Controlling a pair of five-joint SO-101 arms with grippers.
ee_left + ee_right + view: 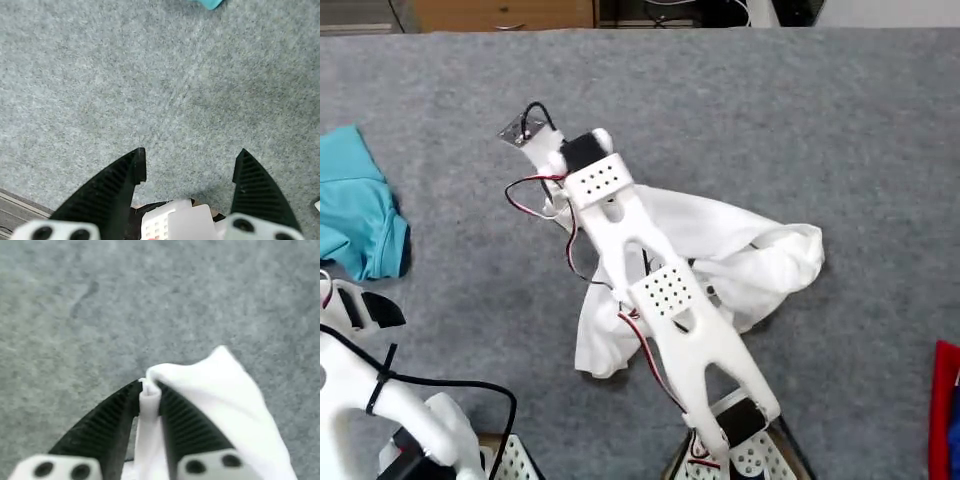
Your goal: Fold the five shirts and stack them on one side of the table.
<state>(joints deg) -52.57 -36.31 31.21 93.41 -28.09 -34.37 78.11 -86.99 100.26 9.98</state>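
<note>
Right wrist view puts the right gripper close up, its two black jaws pressed together on a narrow fold of the white shirt, the pinched cloth standing up between the ribbed pads with more of it bunched to one side over the grey table; the high view hides that pinch under the wrist but gives the lie of the whole garment, the white shirt crumpled near the middle of the table, spreading right and toward the near edge; the right arm rises from its base at the near edge and stretches diagonally far and left across the shirt, its wrist over the shirt's far-left end; the left wrist view shows the left gripper with jaws spread wide and nothing between them, bare felt below and a corner of the teal shirt at the frame's edge; in the high view the left arm sits folded low at the near-left corner, and the teal shirt lies rumpled at the left edge, just beyond it; a red cloth shows at the near right edge, too cut off to tell what it is.
</note>
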